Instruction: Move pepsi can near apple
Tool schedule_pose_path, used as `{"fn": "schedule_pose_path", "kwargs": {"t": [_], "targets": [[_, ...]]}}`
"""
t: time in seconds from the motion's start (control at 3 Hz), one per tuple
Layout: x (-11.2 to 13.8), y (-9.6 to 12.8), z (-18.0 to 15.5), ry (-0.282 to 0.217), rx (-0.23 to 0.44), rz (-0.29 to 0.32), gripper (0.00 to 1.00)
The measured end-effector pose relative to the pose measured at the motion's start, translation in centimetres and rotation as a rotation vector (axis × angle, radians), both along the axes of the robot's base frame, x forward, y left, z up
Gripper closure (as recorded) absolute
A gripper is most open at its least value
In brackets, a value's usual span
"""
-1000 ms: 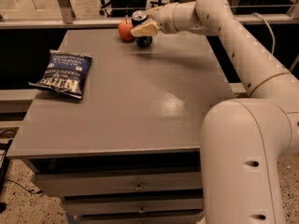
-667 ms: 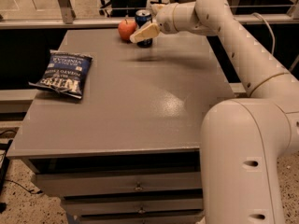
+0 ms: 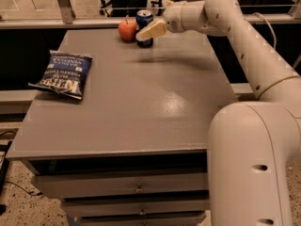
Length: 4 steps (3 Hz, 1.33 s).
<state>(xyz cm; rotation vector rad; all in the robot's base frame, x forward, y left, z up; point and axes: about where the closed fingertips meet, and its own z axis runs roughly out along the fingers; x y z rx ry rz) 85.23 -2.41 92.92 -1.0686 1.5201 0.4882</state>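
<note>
Pepsi can (image 3: 144, 19): stands upright on the table (image 3: 155, 112) at its far edge, just to the right of the apple (image 3: 127, 30). Whether the 2 touch cannot be told from this view.
Gripper (image 3: 151, 30): at the can, reaching in from the right and crossing in front of its lower half.
Grip: open, not clamped on the can.
Weight: probably light if empty and moderate if full; nothing here shows which.
Stiffness: thin aluminium wall, likely to dent under a hard squeeze; firm, modest pressure looks enough.
Surface: smooth painted metal, likely slippery and prone to twisting if pinched off-centre.
Where to hold: across the middle of the body, on 2 opposite sides and low enough to keep it from tipping; not by the silver rim.
Balance: tall with a narrow base, so a sideways nudge could topple it and send it rolling.
Apple: round and free to roll; a bump from the can or the gripper could push it off the far edge.
Chip bag (image 3: 63, 73): flat on the left side of the table, well apart from both and out of the way.
Arm (image 3: 244, 41): stretches in from the right above the table.
Drawers (image 3: 136, 188): below the table top at the front, no part in this.
Task progress: the can already looks to be near the apple; what remains, by my judgement, is a clean retreat.
</note>
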Motion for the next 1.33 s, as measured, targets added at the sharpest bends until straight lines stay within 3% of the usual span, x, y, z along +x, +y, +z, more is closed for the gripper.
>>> {"fn": "schedule_pose_path", "kwargs": {"t": [0.67,1.0,1.33], "targets": [[-1.5,-7.9,3.8,-0.037,0.084,-0.012,0.00],[-4.5,-10.4,6.5,-0.044,0.075,0.062,0.00],[-4.5,-10.4,6.5,-0.044,0.075,0.062,0.00]]}}
